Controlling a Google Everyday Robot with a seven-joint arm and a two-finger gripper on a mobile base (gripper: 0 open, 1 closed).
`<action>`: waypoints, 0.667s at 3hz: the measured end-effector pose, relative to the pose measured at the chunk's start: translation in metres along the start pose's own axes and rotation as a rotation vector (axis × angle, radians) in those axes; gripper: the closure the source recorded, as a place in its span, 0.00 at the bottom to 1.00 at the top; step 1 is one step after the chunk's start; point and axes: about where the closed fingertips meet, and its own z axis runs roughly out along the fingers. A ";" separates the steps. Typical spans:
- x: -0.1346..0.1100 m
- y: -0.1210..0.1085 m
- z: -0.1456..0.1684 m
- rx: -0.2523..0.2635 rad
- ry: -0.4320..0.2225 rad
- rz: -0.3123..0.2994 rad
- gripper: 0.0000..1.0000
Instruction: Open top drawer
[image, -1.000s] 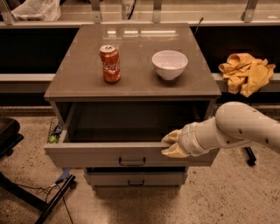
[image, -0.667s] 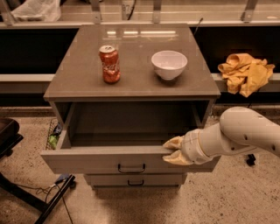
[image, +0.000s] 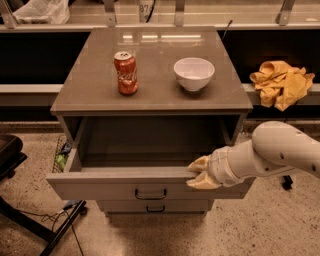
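The top drawer (image: 105, 189) of the grey-beige cabinet stands pulled far out, and its deep grey box looks empty. A small black bar handle (image: 150, 193) sits centred on its front. My gripper (image: 199, 173), cream-coloured on a white arm coming in from the right, sits at the right part of the drawer's front top edge. One finger lies over the edge and one in front of it, so it clasps the front panel. A narrower lower drawer (image: 155, 206) with a like handle shows below, closed.
A red soda can (image: 126, 73) and a white bowl (image: 194, 73) stand on the cabinet top (image: 150, 55). A yellow cloth (image: 281, 83) lies on a ledge at right. A black chair base (image: 30, 220) and cables are on the floor at left.
The drawer has come further out toward the camera, with my gripper moving along on its front edge.
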 end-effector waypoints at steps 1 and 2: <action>0.000 0.025 -0.006 -0.060 -0.016 -0.011 1.00; 0.000 0.025 -0.006 -0.060 -0.016 -0.011 1.00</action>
